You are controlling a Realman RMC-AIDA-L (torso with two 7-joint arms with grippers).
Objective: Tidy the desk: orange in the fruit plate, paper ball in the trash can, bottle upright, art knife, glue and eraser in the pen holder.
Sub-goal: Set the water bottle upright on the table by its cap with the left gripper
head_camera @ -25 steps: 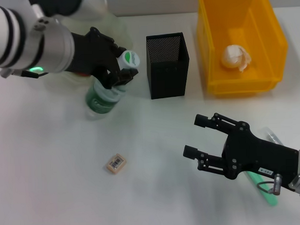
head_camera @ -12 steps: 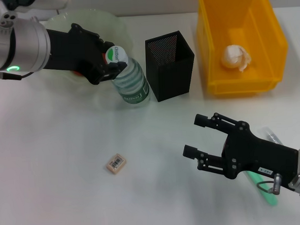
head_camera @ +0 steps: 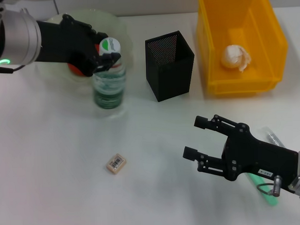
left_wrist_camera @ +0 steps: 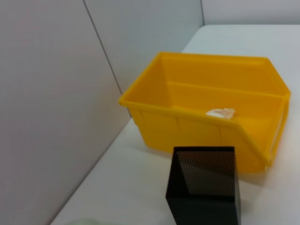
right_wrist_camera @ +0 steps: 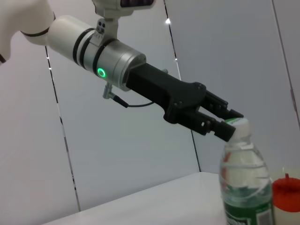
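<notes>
Left tool (head_camera: pixel 106 58) clamps upright bottle (head_camera: pixel 109 87) cap.

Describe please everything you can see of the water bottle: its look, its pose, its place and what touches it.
The bottle is small, of clear ribbed plastic, with a green label low on its body and a white cap bearing a green mark. It stands upright on the white desk, beside the fruit plate and left of the pen holder. The left gripper holds it at the cap with its fingers.
</notes>
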